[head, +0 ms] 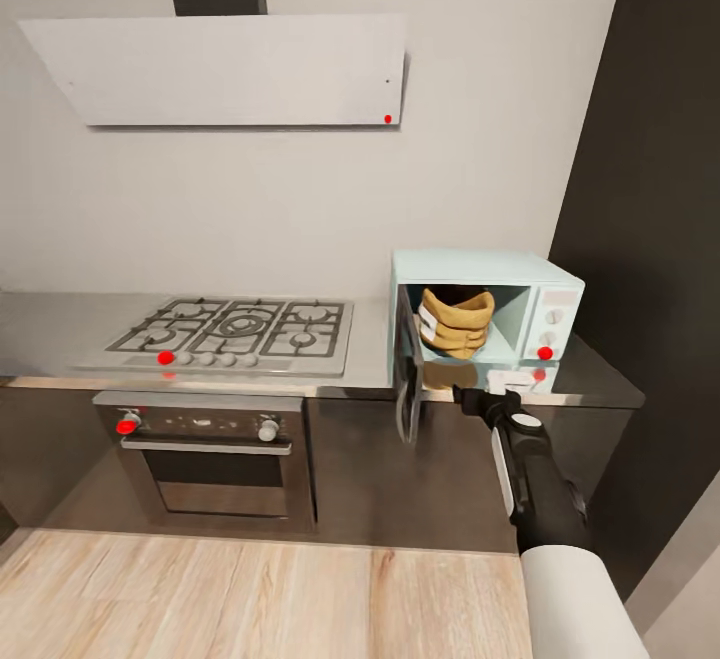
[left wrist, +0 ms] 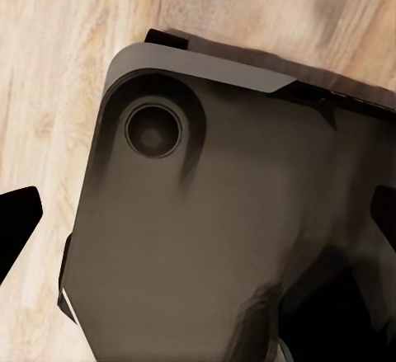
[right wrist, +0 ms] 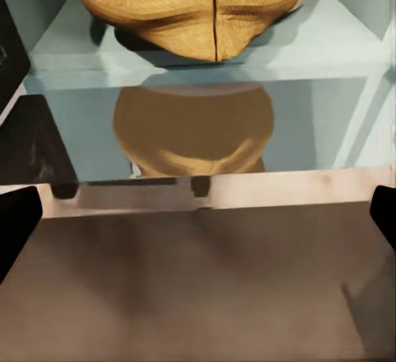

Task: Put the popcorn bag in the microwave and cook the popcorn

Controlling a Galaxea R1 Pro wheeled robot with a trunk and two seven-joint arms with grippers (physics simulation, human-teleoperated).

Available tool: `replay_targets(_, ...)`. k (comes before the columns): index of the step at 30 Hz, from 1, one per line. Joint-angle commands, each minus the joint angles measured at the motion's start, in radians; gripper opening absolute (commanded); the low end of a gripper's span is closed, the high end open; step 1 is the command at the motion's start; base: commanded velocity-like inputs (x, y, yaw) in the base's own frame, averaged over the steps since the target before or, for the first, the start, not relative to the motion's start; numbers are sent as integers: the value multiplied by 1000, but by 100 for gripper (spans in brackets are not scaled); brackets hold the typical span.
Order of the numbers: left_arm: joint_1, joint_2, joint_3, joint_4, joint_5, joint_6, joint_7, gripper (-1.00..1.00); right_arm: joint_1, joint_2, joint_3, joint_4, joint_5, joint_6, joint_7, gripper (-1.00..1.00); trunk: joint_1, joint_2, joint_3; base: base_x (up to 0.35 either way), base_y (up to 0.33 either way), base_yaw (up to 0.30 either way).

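The mint-blue microwave (head: 553, 291) stands on the grey steel countertop (head: 60, 331) with its door (head: 406, 379) swung open to the left. The tan popcorn bag (head: 457, 322) sits inside the cavity. In the right wrist view the popcorn bag (right wrist: 198, 7) rests on the microwave floor and is mirrored in the countertop (right wrist: 330, 131). My right gripper (head: 468, 397) hangs just in front of the counter edge below the opening. There my right gripper (right wrist: 198, 222) is open and empty, well apart from the bag. My left gripper (left wrist: 198, 222) is open, pointing down.
A gas hob (head: 235, 329) lies left of the microwave, above a built-in oven (head: 215, 454). A hood (head: 220, 69) hangs on the wall. A tall dark cabinet (head: 650, 189) stands at the right. Under the left gripper are the robot's dark base (left wrist: 214, 238) and wood floor (left wrist: 49, 65).
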Motion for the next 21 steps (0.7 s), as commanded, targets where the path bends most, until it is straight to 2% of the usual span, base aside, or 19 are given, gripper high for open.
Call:
replay_targets(1,0,0,2,-3,5,6,4,100,-1,1,-5,-2,11,5,7,100,0,-1,-1,0,8,0)
replay_targets(10,0,1,2,-2,5,6,2,100,-1,-3,-10,-13,11,2,4,100,0,-1,-1,28,1,0)
replay_targets(21,0,3,0,-1,5,6,-3,100,-1,-1,-9,-14,11,1,4,100,0,-1,-1,242,0,0)
